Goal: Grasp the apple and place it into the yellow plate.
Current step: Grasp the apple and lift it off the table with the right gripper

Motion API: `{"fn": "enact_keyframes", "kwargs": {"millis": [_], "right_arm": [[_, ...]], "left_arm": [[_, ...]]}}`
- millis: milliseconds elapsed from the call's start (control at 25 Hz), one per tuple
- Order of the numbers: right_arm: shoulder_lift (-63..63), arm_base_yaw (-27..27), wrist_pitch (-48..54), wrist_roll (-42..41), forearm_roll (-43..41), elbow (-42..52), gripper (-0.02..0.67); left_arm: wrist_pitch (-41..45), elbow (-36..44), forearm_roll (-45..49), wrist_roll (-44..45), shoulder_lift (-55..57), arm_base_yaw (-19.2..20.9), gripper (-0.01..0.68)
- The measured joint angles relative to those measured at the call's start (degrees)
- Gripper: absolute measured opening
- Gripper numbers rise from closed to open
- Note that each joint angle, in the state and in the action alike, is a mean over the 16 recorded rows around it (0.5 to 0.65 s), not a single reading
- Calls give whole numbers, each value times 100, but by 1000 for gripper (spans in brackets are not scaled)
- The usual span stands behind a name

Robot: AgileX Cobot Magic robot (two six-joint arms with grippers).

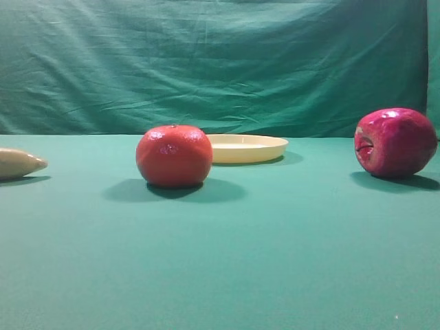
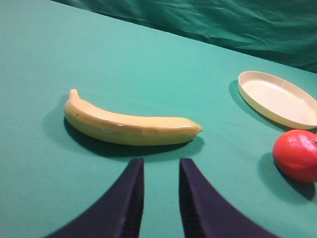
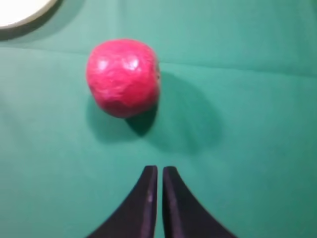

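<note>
The magenta-red apple (image 1: 394, 142) lies on its side on the green cloth at the far right. In the right wrist view the apple (image 3: 123, 77) sits ahead of my right gripper (image 3: 159, 172), a little to the left and apart from it. The right jaws are almost touching and hold nothing. The pale yellow plate (image 1: 249, 148) rests at centre back, empty; it also shows in the left wrist view (image 2: 277, 98) and as a corner (image 3: 22, 12) in the right wrist view. My left gripper (image 2: 161, 166) is slightly open and empty, just short of a banana.
An orange-red round fruit (image 1: 174, 156) sits in front of the plate's left edge, also in the left wrist view (image 2: 296, 155). A yellow banana (image 2: 129, 126) lies ahead of the left gripper; its tip (image 1: 20, 163) shows at the far left. A green curtain (image 1: 213, 62) hangs behind.
</note>
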Motion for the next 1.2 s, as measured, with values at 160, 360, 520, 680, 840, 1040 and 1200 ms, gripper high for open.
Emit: {"fn": "enact_keyframes", "kwargs": {"millis": [160, 360, 520, 680, 840, 1040, 1200], "right_arm": [[551, 281, -28, -127, -107, -400, 131], [1159, 469, -141, 19, -346, -743, 330], [1572, 481, -287, 238, -490, -889, 490], [1960, 481, -458, 458, -636, -943, 609], [2344, 481, -648, 625, -780, -959, 634], [2726, 481, -824, 745, -897, -1046, 586], [2910, 481, -909, 761, -825, -1291, 547]], "left_arm": [[0, 0, 0, 0, 0, 0, 157], [0, 0, 0, 0, 0, 0, 157], [0, 0, 0, 0, 0, 0, 157], [0, 0, 0, 0, 0, 0, 157], [0, 0, 0, 0, 0, 0, 157], [0, 0, 0, 0, 0, 0, 157], [0, 0, 0, 0, 0, 0, 157]]}}
